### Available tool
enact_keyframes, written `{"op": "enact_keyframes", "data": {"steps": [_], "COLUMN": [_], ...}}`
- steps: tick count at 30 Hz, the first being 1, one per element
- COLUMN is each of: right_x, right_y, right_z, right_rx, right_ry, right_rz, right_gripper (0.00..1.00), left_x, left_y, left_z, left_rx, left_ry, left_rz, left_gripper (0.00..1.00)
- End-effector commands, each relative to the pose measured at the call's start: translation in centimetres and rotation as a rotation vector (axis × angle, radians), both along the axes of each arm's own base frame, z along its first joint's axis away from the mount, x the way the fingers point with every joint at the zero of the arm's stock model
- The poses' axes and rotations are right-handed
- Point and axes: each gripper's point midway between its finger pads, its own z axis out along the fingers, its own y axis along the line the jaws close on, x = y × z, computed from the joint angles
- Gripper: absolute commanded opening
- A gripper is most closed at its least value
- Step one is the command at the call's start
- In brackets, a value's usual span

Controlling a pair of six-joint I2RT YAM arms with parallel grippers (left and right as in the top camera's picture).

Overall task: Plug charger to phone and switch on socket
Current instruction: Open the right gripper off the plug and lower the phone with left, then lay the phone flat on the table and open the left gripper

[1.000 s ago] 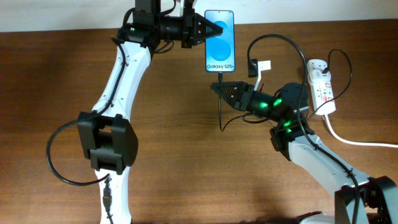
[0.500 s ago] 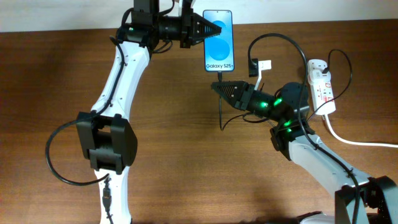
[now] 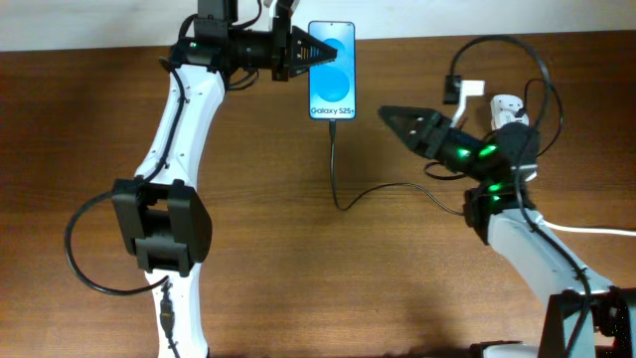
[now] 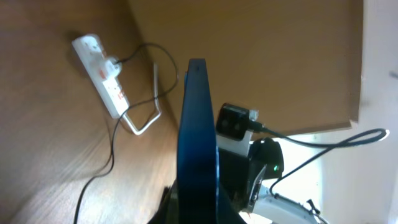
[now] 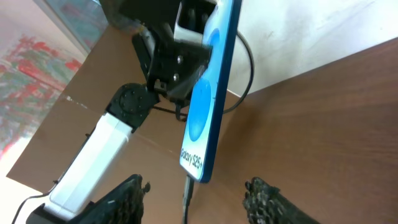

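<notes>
Strain on the long thin black charger cable (image 3: 334, 164) is the main hazard. Its plug tip appears seated in the bottom edge of the slim blue-screened smartphone (image 3: 331, 70), which is clamped by the left gripper (image 3: 318, 55) near the table's far edge. The plug could be unseated if the cable were snagged by the right gripper (image 3: 390, 114), spread wide and empty, as it draws back from the phone after letting go of the plug. The small red switch could also be missed. A brown wood-grain tabletop (image 3: 298, 259) is seen, with a pale wall (image 3: 556, 15) beyond.

Left arm (image 3: 184, 109): white tubular links, black joint housings (image 3: 164, 224), and a thin black cable (image 3: 79, 254) looping out at 9 o'clock. Right arm (image 3: 532, 254): white links, black joints, green indicator lights (image 3: 462, 154). Right gripper (image 5: 194, 188): black fingers (image 5: 124, 198) with a knobbly texture.
</notes>
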Motion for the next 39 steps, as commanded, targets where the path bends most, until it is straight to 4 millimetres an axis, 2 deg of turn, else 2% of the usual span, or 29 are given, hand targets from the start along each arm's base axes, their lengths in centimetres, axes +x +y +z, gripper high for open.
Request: {"op": "enact_keyframes", "data": {"steps": [1, 3, 6, 10, 13, 17, 22, 26, 31, 39], "right_x": [-0.6, -0.8, -0.6, 0.2, 0.1, -0.7, -1.8, -2.1, -2.2, -2.2], "right_y": [-0.7, -0.3, -0.3, -0.9, -1.6, -2.8, -3.4, -3.5, -3.7, -3.9], "right_z": [0.1, -0.9, -1.9, -4.3, -5.8, -5.0, -6.0, -6.2, -6.4, -6.5], "right_rx": [-0.024, -0.063, -0.11, -0.276, -0.516, -0.792, -0.853, -0.881, -0.891, -0.902], "right_ry": [-0.004, 0.019, 0.054, 0.174, 0.259, 0.312, 0.364, 0.345, 0.353, 0.36], "right_rz": [0.059, 0.094, 0.106, 0.064, -0.009, -0.087, -0.079, -0.057, -0.058, -0.065], "right_gripper": [0.59, 0.59, 0.59, 0.61, 0.62, 0.66, 0.66, 0.66, 0.66, 0.66], "left_x": [0.5, 0.5, -0.9, -2.5, -2.6, -2.1, -1.2, -0.7, -0.5, -0.8], "left_y": [1.5, 3.4, 4.8, 8.2, 8.4, 8.4, 9.1, 9.8, 10.3, 10.4], "left_z": [-3.1, -6.7, -8.8, -13.4, -14.8, -18.6, -23.1, -25.6, -26.7, -26.8], "left_rx": [0.141, 0.316, 0.425, 0.721, 0.74, 0.753, 0.816, 0.871, 0.909, 0.917], "left_ry": [-0.022, 0.013, -0.035, 0.01, 0.028, 0.089, 0.142, 0.198, 0.197, 0.209], "left_rz": [0.089, 0.153, 0.112, 0.106, 0.085, 0.063, 0.07, 0.109, 0.114, 0.109], "left_gripper": [0.0, 0.0, 0.0, 0.0, 0.0, 0.0, 0.0, 0.0, 0.0, 0.0]}}
